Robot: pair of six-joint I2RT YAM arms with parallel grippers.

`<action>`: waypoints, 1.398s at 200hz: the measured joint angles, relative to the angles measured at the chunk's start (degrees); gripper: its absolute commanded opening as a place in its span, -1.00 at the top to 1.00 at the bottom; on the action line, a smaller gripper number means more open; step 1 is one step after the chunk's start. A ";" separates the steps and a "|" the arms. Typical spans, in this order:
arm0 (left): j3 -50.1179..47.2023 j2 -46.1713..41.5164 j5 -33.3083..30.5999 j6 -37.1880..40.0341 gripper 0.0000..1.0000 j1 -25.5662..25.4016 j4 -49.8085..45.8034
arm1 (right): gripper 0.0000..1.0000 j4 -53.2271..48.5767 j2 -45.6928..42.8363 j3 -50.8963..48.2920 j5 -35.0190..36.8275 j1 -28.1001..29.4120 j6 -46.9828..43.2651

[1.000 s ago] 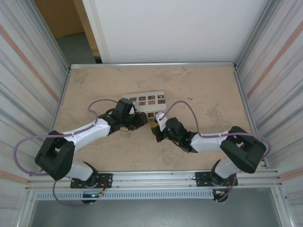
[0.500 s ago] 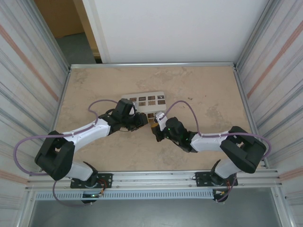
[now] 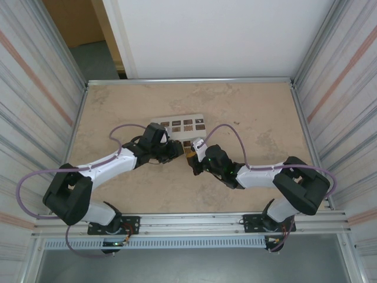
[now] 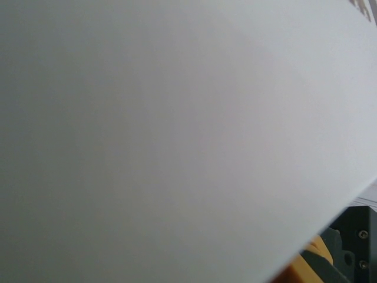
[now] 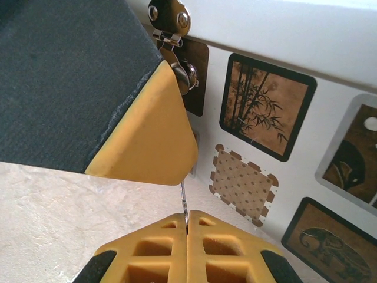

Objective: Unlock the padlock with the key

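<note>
Top view, left gripper (image 3: 175, 151): black, its tip just beside the near edge of the flat white box with square brown-patterned pictures (image 3: 183, 124). The jaw gap is too small to read, so I cannot tell whether it is clenched or released.
Top view, right gripper (image 3: 193, 160): its tip is just beside the left gripper's tip, over the beige stone-look tabletop (image 3: 253, 118). Whatever sits between the two tips is too small to make out.
Left wrist view, pale surface (image 4: 177, 118): a blurred white-grey face close against the lens. A yellow finger (image 4: 303, 269) is cut off at the lower right corner, and the jaws are unreadable.
Right wrist view, right gripper (image 5: 187, 227): its yellow ribbed pads are pressed together, clenched on the thin silvery metal key (image 5: 184, 200), which sticks straight out beyond the tips.
Right wrist view, key's far end: it meets the lower edge of a dark, yellow-tipped finger (image 5: 147, 135) of the left gripper, just ahead of the jaws, and is hidden there.
Right wrist view, box's hasp (image 5: 169, 17): shiny grey metal parts over a dark picture. It lies farther ahead of the jaws, against the box front (image 5: 294, 26), and is partly covered by that finger. The small padlock's colour is hard to judge.
</note>
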 measured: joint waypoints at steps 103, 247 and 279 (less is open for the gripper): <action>-0.15 -0.02 0.13 0.00 0.73 0.00 0.02 | 1.00 0.52 0.11 0.00 -0.79 0.00 0.02; -0.31 -1.62 -0.70 -0.04 0.73 0.02 0.00 | 1.00 4.33 1.38 0.00 -8.37 -3.43 -0.76; -0.37 -1.92 -0.72 -0.02 0.72 0.00 -0.26 | 1.00 4.35 1.38 0.00 -10.10 -3.80 -0.15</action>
